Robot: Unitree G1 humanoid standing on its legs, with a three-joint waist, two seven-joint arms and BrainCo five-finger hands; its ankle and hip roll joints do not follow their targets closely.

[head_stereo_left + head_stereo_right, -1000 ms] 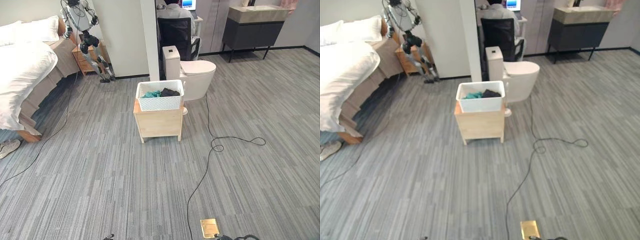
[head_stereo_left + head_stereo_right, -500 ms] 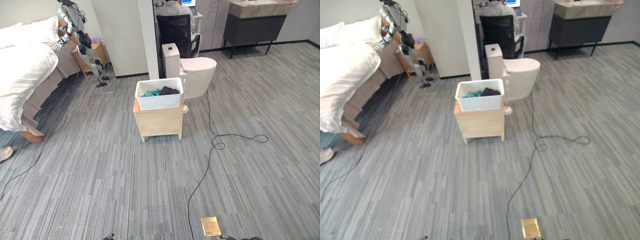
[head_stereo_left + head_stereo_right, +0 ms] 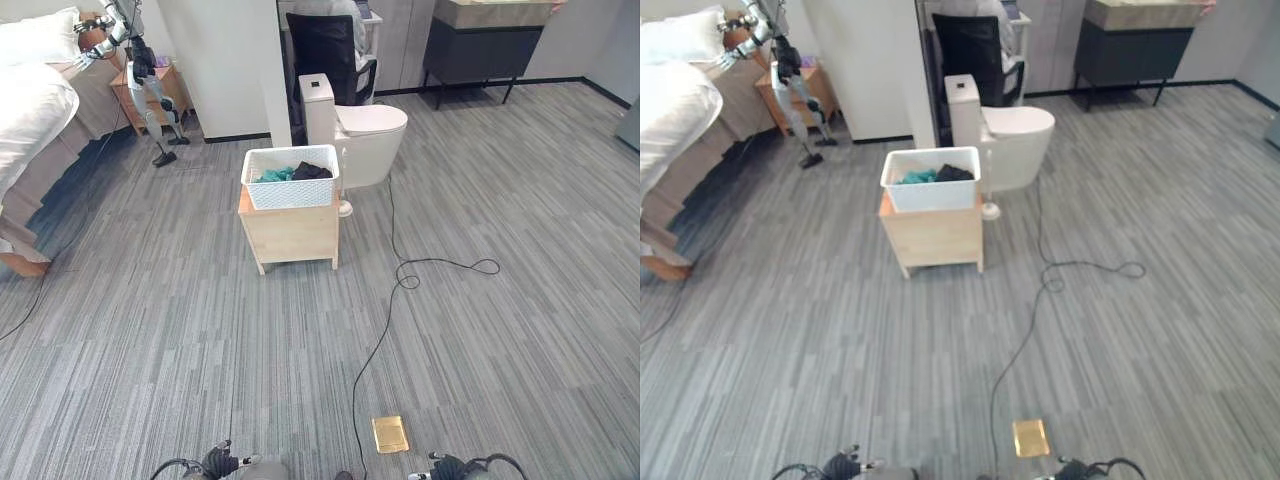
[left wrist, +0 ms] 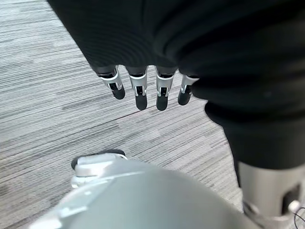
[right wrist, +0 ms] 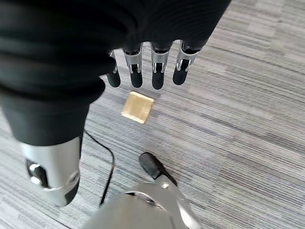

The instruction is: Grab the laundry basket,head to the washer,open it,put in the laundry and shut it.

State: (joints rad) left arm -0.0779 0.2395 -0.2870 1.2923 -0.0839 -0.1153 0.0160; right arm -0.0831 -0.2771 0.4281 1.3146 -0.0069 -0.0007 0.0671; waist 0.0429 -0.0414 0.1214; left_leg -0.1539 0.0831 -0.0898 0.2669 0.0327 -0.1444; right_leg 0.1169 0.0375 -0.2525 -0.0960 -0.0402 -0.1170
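The white laundry basket sits ahead of me at about 12 o'clock, slightly toward 11, resting on top of a small wooden stand on the grey carpet floor. Inside the basket I see teal cloth on its 9 o'clock side and dark cloth on its 3 o'clock side, touching each other. Both my hands are well apart from the basket.

My left hand hangs over the carpet with its fingers straight and relaxed, holding nothing. My right hand hangs the same way, fingers straight and loose, empty, above a small brass floor plate.

Just beyond the basket, toward 1 o'clock, stands a white toilet, with a black chair behind it. A black cable runs across the carpet from near the toilet toward the plate. At 10 o'clock lies a bed with white bedding, beside it a wooden nightstand and another humanoid robot. At 1 to 2 o'clock, far off, is a dark cabinet.
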